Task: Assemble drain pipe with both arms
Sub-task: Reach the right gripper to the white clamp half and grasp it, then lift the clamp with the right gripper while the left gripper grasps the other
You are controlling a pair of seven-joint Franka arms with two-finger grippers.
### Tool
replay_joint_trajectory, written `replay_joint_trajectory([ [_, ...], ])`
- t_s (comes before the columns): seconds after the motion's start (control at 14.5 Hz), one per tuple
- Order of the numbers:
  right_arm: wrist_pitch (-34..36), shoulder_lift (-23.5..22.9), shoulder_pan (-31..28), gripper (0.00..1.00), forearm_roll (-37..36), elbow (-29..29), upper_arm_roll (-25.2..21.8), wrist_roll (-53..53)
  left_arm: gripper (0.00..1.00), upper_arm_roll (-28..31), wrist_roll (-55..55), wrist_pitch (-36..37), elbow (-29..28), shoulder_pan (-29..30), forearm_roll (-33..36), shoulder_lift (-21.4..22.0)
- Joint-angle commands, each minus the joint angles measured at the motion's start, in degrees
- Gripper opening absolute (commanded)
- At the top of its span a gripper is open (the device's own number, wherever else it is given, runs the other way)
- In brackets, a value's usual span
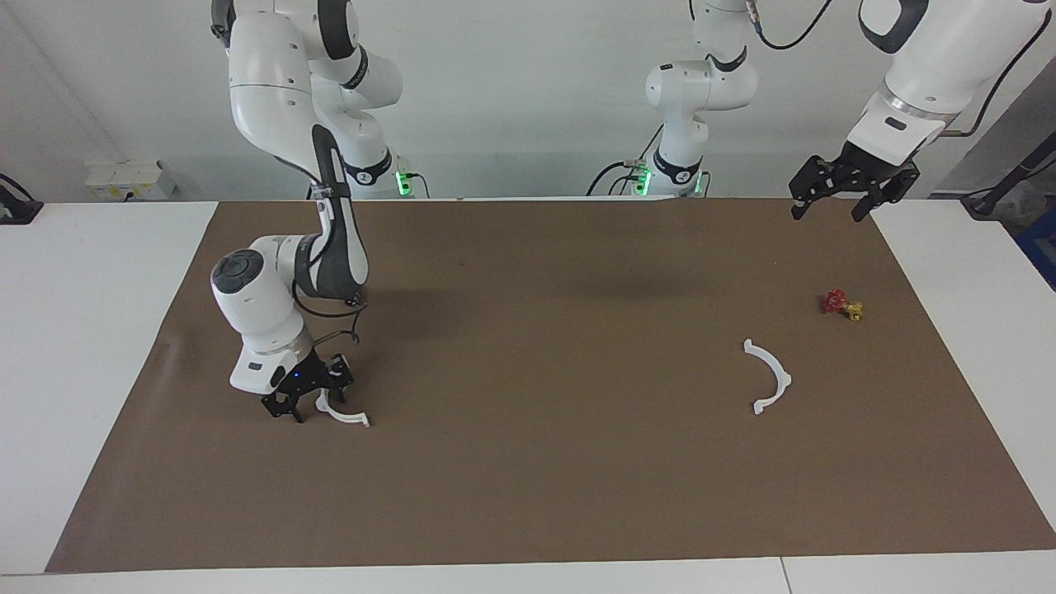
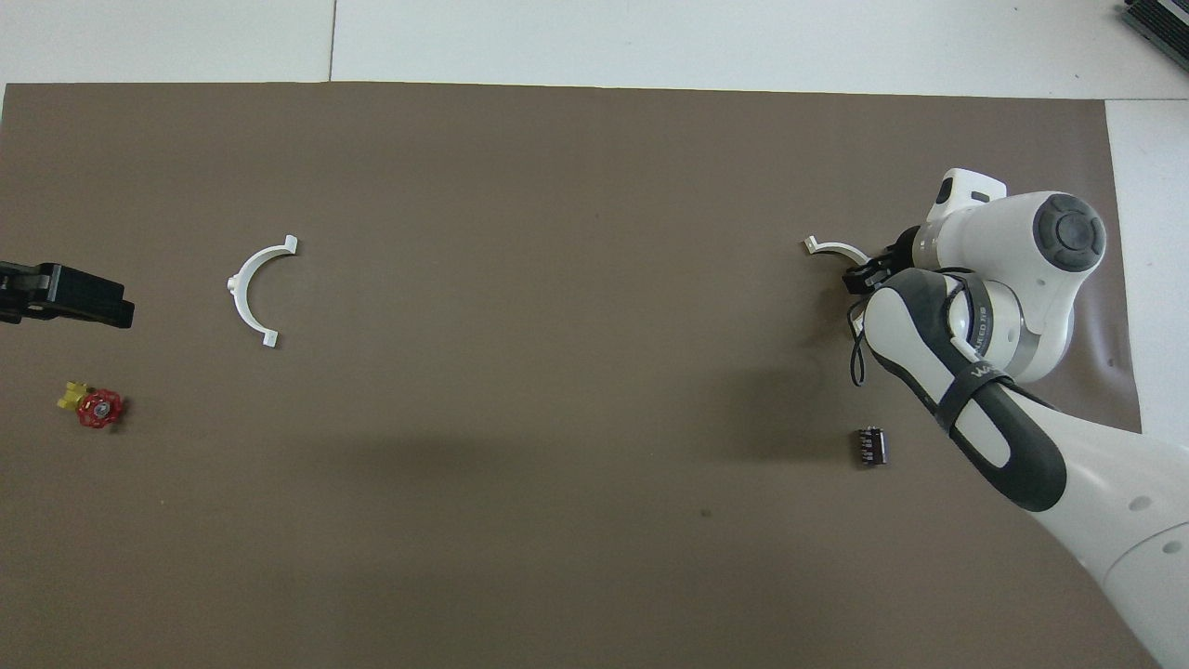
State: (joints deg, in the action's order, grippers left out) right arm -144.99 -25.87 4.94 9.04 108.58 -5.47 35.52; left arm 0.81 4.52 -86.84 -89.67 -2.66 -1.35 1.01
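The drain pipe lies as two separate white half-ring arcs on the brown mat. One arc lies toward the right arm's end, and my right gripper is down at the mat on its middle, hiding that part. The other arc lies free toward the left arm's end. My left gripper hangs open and empty, high over the mat's edge at its own end, and waits.
A small red and yellow valve-like piece sits between the free arc and the left arm. A small dark cylinder lies nearer the robots than the right gripper. White tabletop borders the mat.
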Motion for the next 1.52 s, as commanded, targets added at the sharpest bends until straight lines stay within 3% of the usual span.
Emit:
replay_joint_trajectory([
  [0.0,-0.47,-0.41,-0.63,0.0,2.21,-0.65,0.37,1.92,1.0,0.07,-0.57,-0.96,-2.35,-0.16,0.48,1.8],
  [0.21,0.49,-0.32,-0.63,0.0,2.21,-1.35,0.37,0.96,1.0,0.07,-0.48,-2.28,-3.84,0.02,0.47,2.41],
  [0.41,6.27,1.52,1.38,0.0,2.12,-3.63,0.46,-8.24,0.99,0.07,-0.39,-5.7,-7.35,0.11,0.47,3.2],
  [0.76,11.04,3.9,12.71,0.0,-0.59,-4.78,0.02,-32.14,0.92,0.16,-0.21,-17.46,-16.22,0.2,0.47,2.6],
  [1.17,11.04,5.04,23.35,0.0,-4.38,-3.73,0.46,-48.59,0.9,0.16,-0.13,-38.99,-24.58,0.55,0.39,-5.75],
  [1.45,7.19,3.38,28.36,0.0,-4.73,-3.47,0.46,-51.86,0.87,0.24,-0.04,-46.12,-24.94,1.78,0.47,-12.42],
])
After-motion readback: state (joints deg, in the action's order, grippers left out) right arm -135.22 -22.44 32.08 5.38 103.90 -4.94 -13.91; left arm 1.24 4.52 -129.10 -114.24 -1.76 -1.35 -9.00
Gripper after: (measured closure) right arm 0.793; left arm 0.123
